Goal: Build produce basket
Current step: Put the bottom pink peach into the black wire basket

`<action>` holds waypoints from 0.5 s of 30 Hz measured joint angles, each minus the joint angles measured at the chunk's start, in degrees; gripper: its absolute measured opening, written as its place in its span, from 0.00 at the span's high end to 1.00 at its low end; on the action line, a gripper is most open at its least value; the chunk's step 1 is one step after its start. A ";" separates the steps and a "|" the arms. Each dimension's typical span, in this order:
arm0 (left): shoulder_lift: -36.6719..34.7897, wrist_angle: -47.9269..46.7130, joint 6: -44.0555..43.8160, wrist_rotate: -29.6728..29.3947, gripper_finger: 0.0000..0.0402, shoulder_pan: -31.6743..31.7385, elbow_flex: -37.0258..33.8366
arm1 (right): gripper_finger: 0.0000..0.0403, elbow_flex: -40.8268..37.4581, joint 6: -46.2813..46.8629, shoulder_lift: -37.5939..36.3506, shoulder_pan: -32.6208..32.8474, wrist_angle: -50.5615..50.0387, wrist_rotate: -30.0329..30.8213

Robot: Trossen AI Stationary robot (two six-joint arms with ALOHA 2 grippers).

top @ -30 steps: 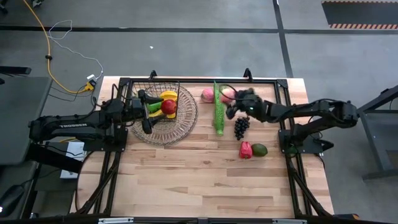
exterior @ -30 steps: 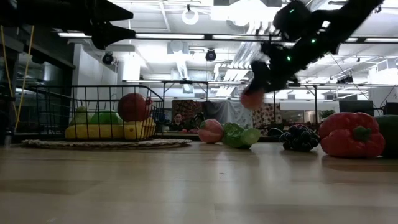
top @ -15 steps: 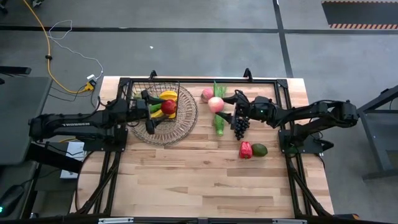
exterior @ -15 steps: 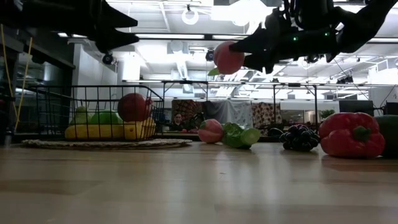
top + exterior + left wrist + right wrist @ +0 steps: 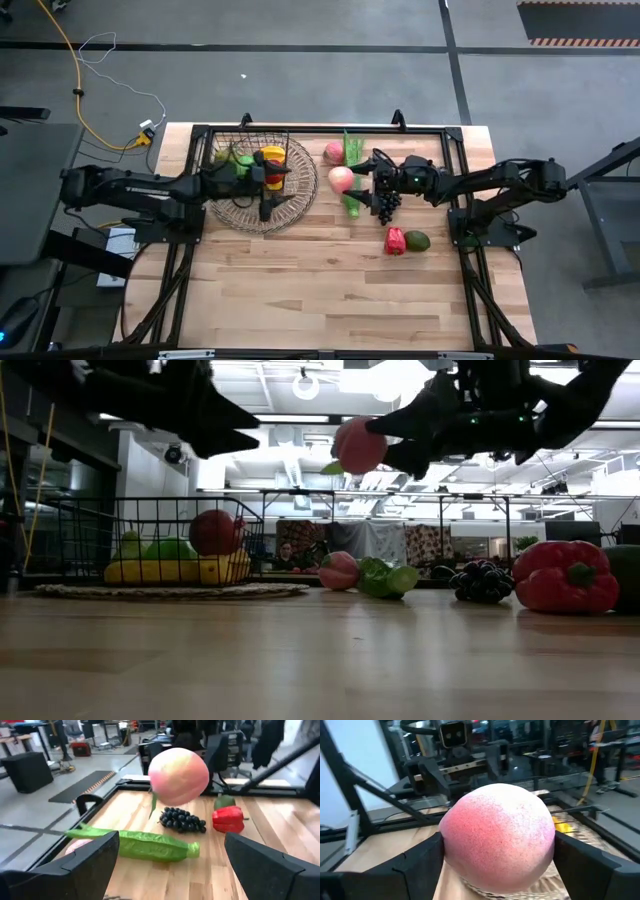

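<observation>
Gripping the pink peach across its widest part, the right gripper held it in the air between the basket and the grapes. It looked light, rigid and round — likely to roll out unless pinched at mid-body. The left gripper hung wide open and empty over the basket. The low view showed the peach clear of the table; the high view didn't.

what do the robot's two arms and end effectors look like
Both are dark, near-black jointed arms. The left arm carries pale lettering along its link. Each end effector, left and right, has two thick, tapered black fingers. Small green lights dot the right arm's wrist.
</observation>
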 joint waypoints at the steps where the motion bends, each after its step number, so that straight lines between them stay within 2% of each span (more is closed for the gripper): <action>1: 1.58 0.87 1.07 -0.80 0.12 -0.78 0.61 | 0.20 0.83 0.00 0.89 0.28 -0.23 -0.69; 4: 6.00 4.58 5.10 -4.21 0.12 -3.09 2.03 | 0.20 4.37 -0.84 4.42 1.23 -2.72 -3.71; 8: 10.97 8.49 10.36 -8.04 0.12 -5.74 3.29 | 0.20 9.69 -2.74 9.02 2.35 -7.47 -4.43; 15: 16.63 12.75 16.94 -8.69 0.12 -8.37 3.84 | 0.20 17.01 -5.17 14.39 2.93 -14.97 -4.52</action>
